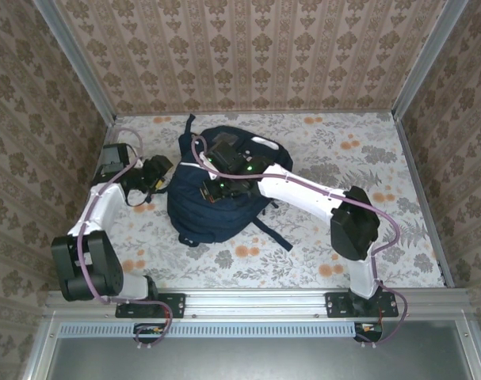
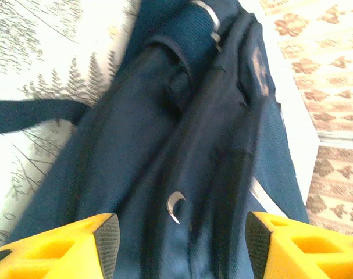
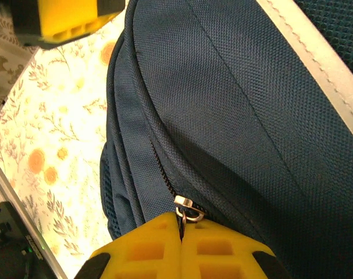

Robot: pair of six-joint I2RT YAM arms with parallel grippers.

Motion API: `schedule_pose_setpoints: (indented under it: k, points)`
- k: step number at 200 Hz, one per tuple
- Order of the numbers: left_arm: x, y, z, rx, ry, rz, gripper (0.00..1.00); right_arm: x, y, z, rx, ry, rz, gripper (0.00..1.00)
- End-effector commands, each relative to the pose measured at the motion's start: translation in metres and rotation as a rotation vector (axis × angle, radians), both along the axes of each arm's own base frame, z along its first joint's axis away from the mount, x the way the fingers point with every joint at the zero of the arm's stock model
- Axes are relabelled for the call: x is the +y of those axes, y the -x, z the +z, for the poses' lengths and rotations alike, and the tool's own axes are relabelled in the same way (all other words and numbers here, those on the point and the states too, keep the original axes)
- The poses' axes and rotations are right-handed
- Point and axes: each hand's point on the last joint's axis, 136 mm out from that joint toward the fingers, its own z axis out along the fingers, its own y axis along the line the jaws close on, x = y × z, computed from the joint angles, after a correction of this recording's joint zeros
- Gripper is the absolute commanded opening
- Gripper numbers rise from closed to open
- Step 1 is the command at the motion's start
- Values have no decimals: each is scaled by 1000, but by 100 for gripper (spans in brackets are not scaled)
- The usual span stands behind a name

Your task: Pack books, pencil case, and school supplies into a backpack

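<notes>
Backpack (image 1: 216,198) at centre of table (image 1: 367,158). My right gripper (image 3: 181,232) pinched shut on zipper pull (image 3: 188,208), presumably to run it along. My left gripper (image 2: 182,232) has jaws apart, empty, over backpack, likely for bracing.

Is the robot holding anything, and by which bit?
The right end effector pinches the zipper pull of the backpack. The left end effector is open, holding nothing.

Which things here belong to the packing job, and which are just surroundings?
Job:
backpack
zip pull
right pincer, shut on the zip pull
left pincer, open at the backpack

Just there:
tablecloth
walls
</notes>
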Motion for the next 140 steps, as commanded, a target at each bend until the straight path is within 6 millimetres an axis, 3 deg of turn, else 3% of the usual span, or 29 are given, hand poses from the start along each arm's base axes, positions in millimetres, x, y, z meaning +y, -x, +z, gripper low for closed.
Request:
schedule_pose_setpoints:
  k: [1, 27, 50, 74, 140]
  points:
    - [-17, 16, 12, 11, 103, -26, 54, 15, -4, 15, 5, -70, 14, 0]
    - [-26, 23, 26, 9, 111, 1, 46, 17, -4, 9, 22, -69, 10, 0]
    - [-34, 25, 25, 24, 85, 23, 44, 17, -5, 6, 30, -67, 0, 0]
    - [-43, 28, 14, 67, 92, 22, 44, 18, -6, 7, 33, -71, -6, 0]
    - [-42, 28, -8, 123, 110, 105, 47, 15, -6, 9, 27, -65, -15, 0]
